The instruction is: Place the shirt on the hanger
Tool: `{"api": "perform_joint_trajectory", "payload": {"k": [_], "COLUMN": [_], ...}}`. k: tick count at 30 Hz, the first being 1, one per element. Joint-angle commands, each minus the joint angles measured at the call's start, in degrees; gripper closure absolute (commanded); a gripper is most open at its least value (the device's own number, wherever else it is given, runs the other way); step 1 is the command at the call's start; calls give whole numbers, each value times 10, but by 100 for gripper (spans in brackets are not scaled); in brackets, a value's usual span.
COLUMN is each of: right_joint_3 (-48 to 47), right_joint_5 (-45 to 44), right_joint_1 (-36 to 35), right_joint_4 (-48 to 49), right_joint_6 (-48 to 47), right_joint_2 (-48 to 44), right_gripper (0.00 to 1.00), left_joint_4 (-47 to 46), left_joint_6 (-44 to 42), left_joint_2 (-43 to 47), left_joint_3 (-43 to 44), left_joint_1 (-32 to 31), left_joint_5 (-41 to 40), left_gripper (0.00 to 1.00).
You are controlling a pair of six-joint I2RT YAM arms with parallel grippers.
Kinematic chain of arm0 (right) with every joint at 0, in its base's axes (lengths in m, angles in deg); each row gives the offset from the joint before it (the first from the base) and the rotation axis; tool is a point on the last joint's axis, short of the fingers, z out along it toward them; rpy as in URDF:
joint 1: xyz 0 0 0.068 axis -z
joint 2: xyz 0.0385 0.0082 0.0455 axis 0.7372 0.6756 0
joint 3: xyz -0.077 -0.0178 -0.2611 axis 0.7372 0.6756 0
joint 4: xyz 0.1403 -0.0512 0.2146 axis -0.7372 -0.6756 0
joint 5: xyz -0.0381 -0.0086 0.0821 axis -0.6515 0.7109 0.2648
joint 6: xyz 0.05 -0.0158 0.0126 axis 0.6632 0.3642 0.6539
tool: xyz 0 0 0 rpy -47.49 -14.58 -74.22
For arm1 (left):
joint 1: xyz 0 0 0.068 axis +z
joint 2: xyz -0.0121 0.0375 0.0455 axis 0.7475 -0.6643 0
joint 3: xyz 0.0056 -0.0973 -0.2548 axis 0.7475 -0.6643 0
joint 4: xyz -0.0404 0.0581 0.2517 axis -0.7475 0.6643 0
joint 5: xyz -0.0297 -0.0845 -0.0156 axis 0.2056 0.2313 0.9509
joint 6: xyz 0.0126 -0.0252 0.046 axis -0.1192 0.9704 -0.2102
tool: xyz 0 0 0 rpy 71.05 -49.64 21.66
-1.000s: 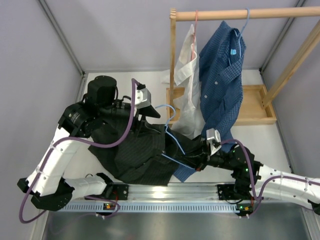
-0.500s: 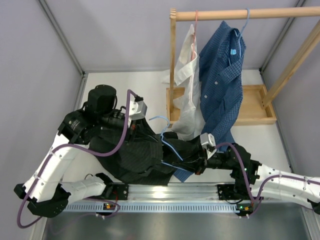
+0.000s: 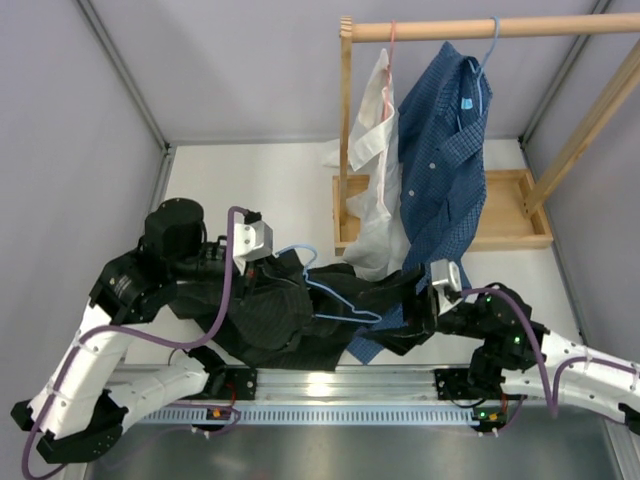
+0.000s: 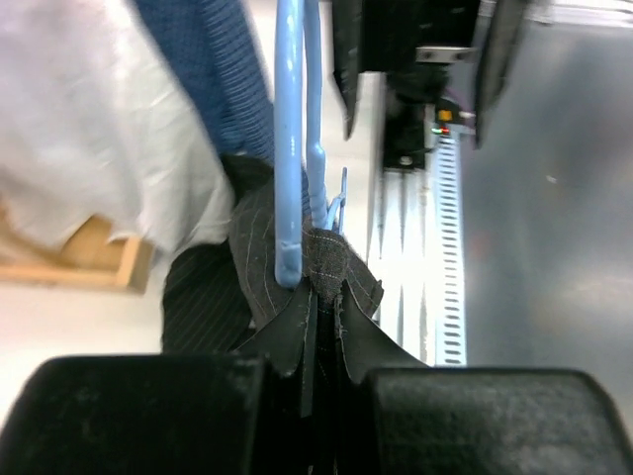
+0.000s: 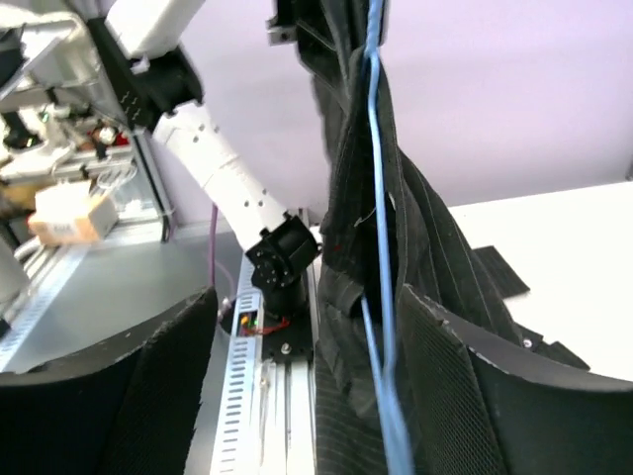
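The bench [image 3: 270,175] carries the shirt [image 3: 275,320], bunched and partly lifted between the two tools. The hanger [image 4: 289,148] lies against the shirt, its long axis running from just ahead of the left tool [image 4: 316,368] toward the right tool [image 5: 309,322]. The left tool, the nearer one, pinches a shirt fold tight. The right tool gapes wide with wire and cloth between its fingers, so it probably has to close on the wire next.

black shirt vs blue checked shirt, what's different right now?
Look: black shirt is dark with fine pale lines; blue checked shirt is a blue check.
Pose: black shirt is bunched low over the table, pinched by the left hand; blue checked shirt hangs full length from the wooden rail.
Shared: black shirt's hanger and blue checked shirt's hanger are both light blue.
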Motion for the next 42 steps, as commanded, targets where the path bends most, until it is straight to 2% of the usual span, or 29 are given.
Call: {"api": "perform_joint_trajectory", "payload": {"k": [1,3,4,6,7,9,12,16,17,21,26,31,34,42], "right_joint_3": [-27,-34,-38,-36,-32,-20,11,-10,-17,-52,-103,-135,-147,-111], "right_joint_5": [-65,-111,-124,-158,-166,-161,-143,-154,-165,-238,-245,-233,-231,-208], "right_joint_1": [-8,-8,-8,-8,-8,-8,-8,-8,-8,-8,-8,-8,-8,-9], "right_joint_4": [-68,-133,-153,-193,-196,-156,-46,53,67,127,171,218,237,277], "right_joint_6": [-2,11,31,50,70,90,130,164,166,178,154,140,143,171], "right_joint_2": [-29,-56,-64,-82,-83,-67,-6,122,168,253,350,403,431,456], "right_gripper": [26,25,24,25,26,28,28,28,28,28,30,32,39,40], "left_joint_4": [-68,-98,-105,-119,-118,-112,-110,-110,-111,-111,-109,-110,-110,-106], "left_joint_6": [62,116,132,182,193,217,241,262,264,283,298,315,320,323], "left_joint_2": [39,67,76,96,100,107,113,123,126,147,170,184,187,195], "left_joint_3": [-21,-27,-28,-27,-26,-21,-24,-23,-21,-16,-18,-26,-24,1], "left_joint_1": [1,1,1,0,1,1,1,1,1,0,0,0,0,0], "left_joint_5": [-141,-222,-299,-368,-410,-432,-446,-463,-458,-451,-426,-407,-412,-453], "left_gripper": [100,100,100,100,100,100,100,100,100,100,100,100,100,100]}}
